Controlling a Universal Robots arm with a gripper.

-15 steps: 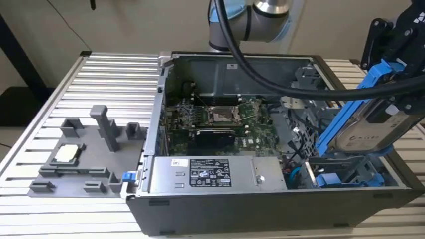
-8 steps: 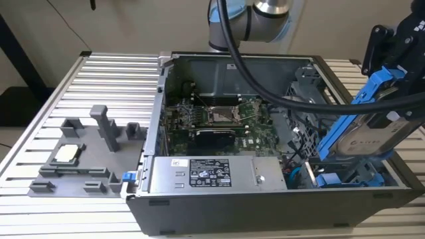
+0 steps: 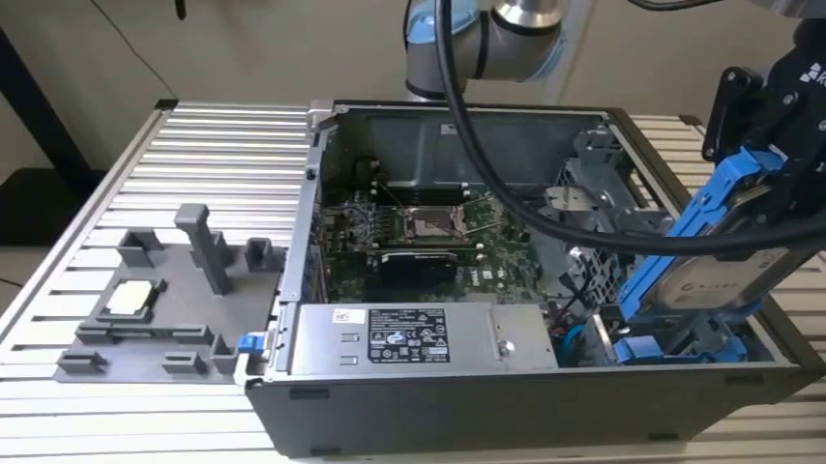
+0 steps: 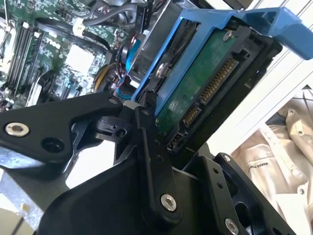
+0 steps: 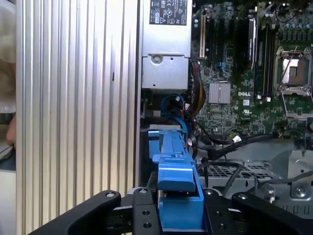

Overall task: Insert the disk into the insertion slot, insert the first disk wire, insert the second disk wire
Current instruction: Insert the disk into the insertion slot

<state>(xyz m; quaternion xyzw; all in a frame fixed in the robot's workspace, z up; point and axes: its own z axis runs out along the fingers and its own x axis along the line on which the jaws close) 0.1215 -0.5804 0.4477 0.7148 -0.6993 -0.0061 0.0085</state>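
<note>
Ribbed aluminium table (image 3: 193,145) spans the exterior view, bearing one open computer case (image 3: 516,425) at the centre and one grey plastic fixture plate (image 3: 155,309) at eight o'clock, well apart from the work. Inside the case lie one green motherboard (image 3: 427,227) with a single bare processor socket (image 3: 432,224), and one silver power supply (image 3: 400,338) with a white-and-black label at six o'clock. One thick black cable (image 3: 478,145) sweeps down from twelve o'clock across the case toward three o'clock.

One arm enters at one o'clock. Its single gripper (image 3: 764,159) sits at three o'clock, above the case's corner on the exterior view's right, its fingers pressed onto the upper end of the disk (image 3: 717,280), pinching it by the blue frame. The one disk is tilted steeply, top end leaning toward two o'clock, lower end down at four o'clock just above the insertion slot (image 3: 703,329); whether it has entered cannot be told.

In the second wrist view the gripper (image 4: 181,147) clamps the disk (image 4: 205,83), showing one green circuit board and one row of gold connector contacts. In the first wrist view the gripper (image 5: 181,213) grips the disk (image 5: 173,161) edge-on, pointing toward the power supply (image 5: 164,44).
</note>
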